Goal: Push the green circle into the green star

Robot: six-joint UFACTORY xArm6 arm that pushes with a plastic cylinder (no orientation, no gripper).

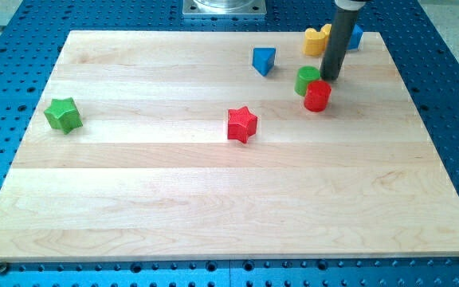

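Note:
The green circle [307, 80] sits at the view's upper right, touching a red block [317, 96] just below and right of it. The green star [63, 115] lies far off at the view's left. My tip [330, 77] stands at the end of the dark rod, just right of the green circle and above the red block, very close to both.
A red star [242, 124] lies near the middle. A blue triangular block [264, 60] is left of the green circle. A yellow block [317, 40] and a blue block [355, 36] sit at the top right, behind the rod. The wooden board [213, 207] rests on a blue perforated base.

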